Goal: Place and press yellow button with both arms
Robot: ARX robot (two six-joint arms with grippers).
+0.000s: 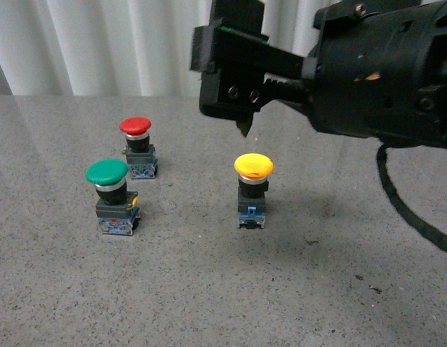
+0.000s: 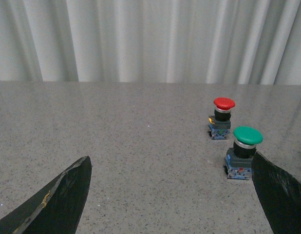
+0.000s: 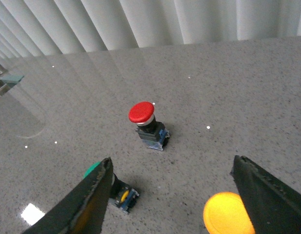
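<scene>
Where it stands upright on the grey table (image 1: 209,303), yellow button (image 1: 253,189): free, untouched, right of green button (image 1: 108,189) and red button (image 1: 137,144). Right gripper (image 3: 172,200): just above the yellow cap, apart, jaws spread, empty. Left gripper (image 2: 170,204): jaws spread, empty, near green button.

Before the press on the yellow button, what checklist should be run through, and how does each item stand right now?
1. Yellow button upright on the table: ok.
2. Right gripper open, holding nothing: ok.
3. Yellow cap between its fingers: not yet; it is still below them, nearer one finger.
4. Green button and red button apart from the yellow one: ok.
5. Left gripper open, holding nothing: ok.
6. Left gripper steadying the yellow button: not ok; it faces the green and red ones.
</scene>
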